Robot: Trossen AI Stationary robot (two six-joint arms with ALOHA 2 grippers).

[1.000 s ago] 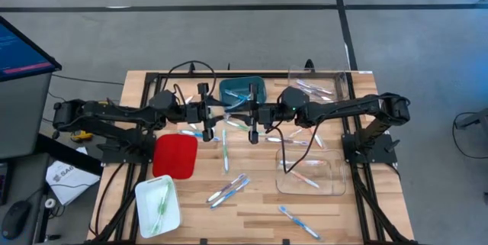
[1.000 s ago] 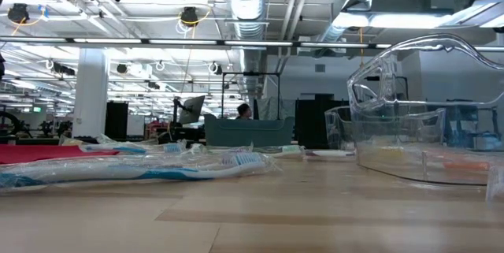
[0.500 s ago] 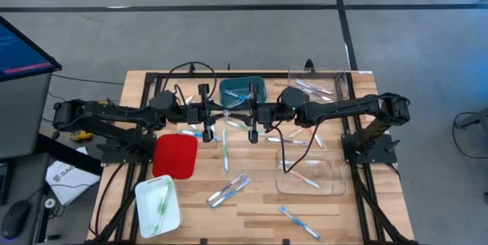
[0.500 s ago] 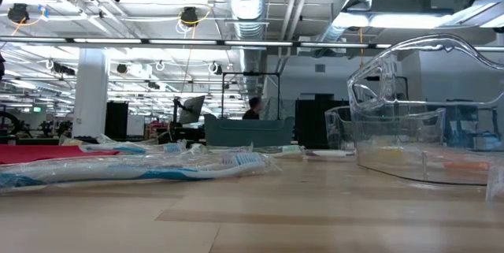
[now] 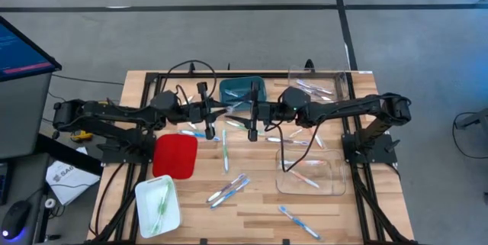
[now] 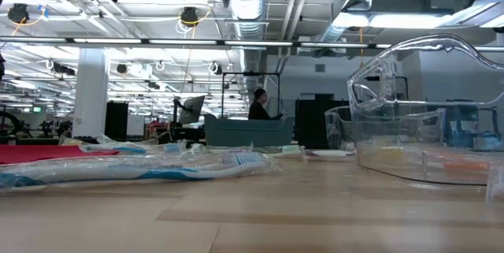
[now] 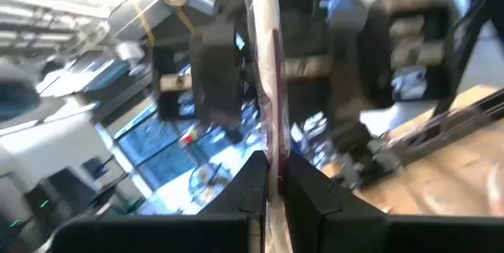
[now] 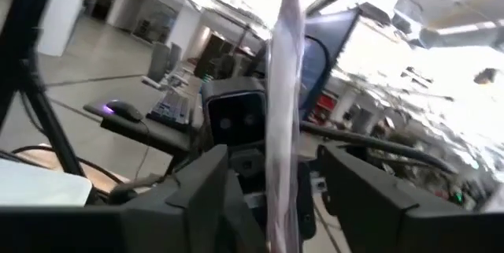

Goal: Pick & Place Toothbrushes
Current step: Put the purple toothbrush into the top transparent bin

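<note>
from above, the two dark arms reach toward each other over the far middle of the wooden table [image 5: 252,214], the left pincer [image 5: 216,110] and right pincer [image 5: 242,111] nearly tip to tip just in front of a teal bin [image 5: 242,88]. that view is too coarse to show what passes between them. the left wrist view does show it: the left pincer [image 7: 273,176] is closed on a wrapped toothbrush [image 7: 264,64], a thin pale stick in clear crinkled film standing up between the two dark fingers [image 7: 244,186]. in the right wrist view the same wrapped stick [image 8: 282,111] sits in the gap of the right pincer [image 8: 276,198], whose fingers [image 8: 206,198] stand apart on either side of it, loose.

around the pincers, more toothbrushes [image 5: 226,149] lie scattered on the boards nearer the front edge; some rest in a clear plastic tray [image 5: 329,185] on the right pincer's side, and green ones in a white tray [image 5: 146,191] in front of a flat red lid [image 5: 174,156] on the left pincer's side.

the low view misses both pincers and shows a blue wrapped toothbrush [image 6: 134,168] lying flat, the glossy curved wall of a clear container [image 6: 425,127], and a person [image 6: 258,105] far off in the room.
</note>
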